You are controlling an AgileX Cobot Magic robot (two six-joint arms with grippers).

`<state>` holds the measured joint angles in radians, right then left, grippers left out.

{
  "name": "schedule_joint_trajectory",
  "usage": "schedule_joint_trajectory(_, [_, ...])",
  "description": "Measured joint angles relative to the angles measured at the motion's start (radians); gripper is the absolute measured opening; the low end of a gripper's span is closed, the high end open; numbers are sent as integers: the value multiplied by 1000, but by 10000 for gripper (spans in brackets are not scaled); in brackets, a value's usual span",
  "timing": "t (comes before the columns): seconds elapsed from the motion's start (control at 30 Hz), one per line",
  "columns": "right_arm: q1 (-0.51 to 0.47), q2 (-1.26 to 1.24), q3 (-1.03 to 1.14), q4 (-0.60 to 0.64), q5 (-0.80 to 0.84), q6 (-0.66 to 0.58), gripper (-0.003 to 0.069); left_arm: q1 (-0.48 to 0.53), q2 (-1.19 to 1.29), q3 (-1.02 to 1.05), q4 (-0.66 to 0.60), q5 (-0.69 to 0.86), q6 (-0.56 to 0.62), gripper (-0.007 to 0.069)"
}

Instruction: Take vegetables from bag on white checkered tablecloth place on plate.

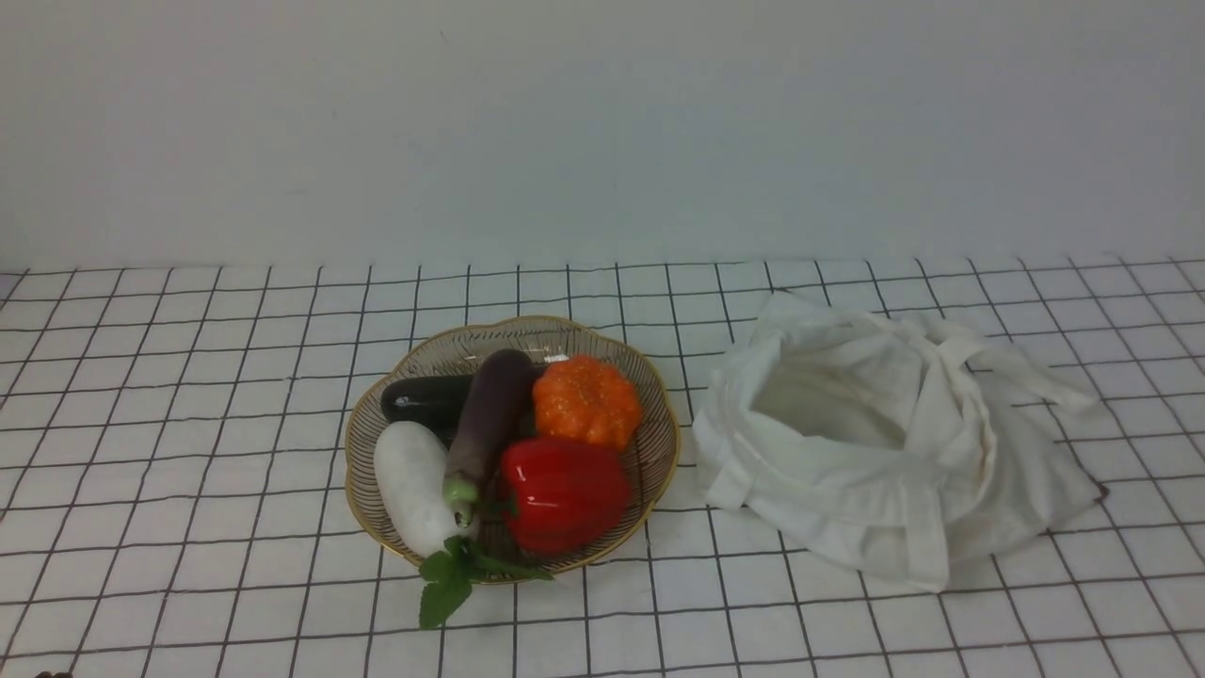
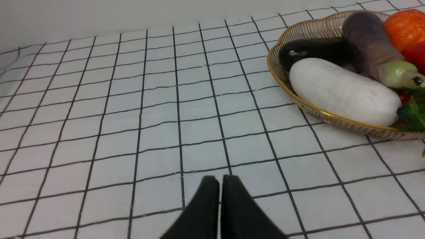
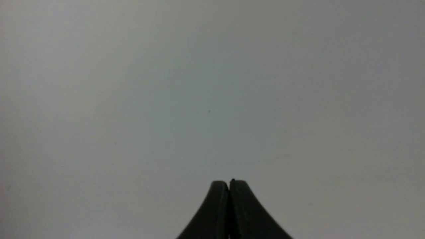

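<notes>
The long dull-purple eggplant (image 1: 488, 411) with a pale green stem end lies in the gold-rimmed plate (image 1: 650, 400), across the other vegetables; it also shows in the left wrist view (image 2: 368, 39). The white cloth bag (image 1: 875, 443) sits to the plate's right on the white checkered tablecloth (image 1: 188, 395), its mouth open and nothing visible inside. My left gripper (image 2: 220, 179) is shut and empty, low over bare cloth, apart from the plate (image 2: 275, 63). My right gripper (image 3: 229, 182) is shut and empty, facing a blank grey wall. Neither arm shows in the front view.
The plate also holds a glossy black eggplant (image 1: 428, 397), a white radish (image 1: 411, 485) with green leaves (image 1: 447, 579) hanging over the rim, a red pepper (image 1: 563, 492) and an orange pumpkin (image 1: 586, 400). A plain wall stands behind the table.
</notes>
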<state>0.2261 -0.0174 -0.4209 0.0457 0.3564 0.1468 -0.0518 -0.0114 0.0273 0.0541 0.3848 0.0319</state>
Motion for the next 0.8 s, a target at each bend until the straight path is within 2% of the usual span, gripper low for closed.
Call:
schedule_joint_trajectory(0.33, [0,0,0,0,59,-10,-14,0,0,0,0,0,0,-8])
schedule_joint_trajectory(0.43, [0,0,0,7,60,-50,-14,0,0,0,0,0,0,-8])
schedule_joint_trajectory(0.57, [0,0,0,30,60,-191,-14,0,0,0,0,0,0,-8])
schedule_joint_trajectory(0.8, [0,0,18,44,72,-225,-14,0,0,0,0,0,0,-8])
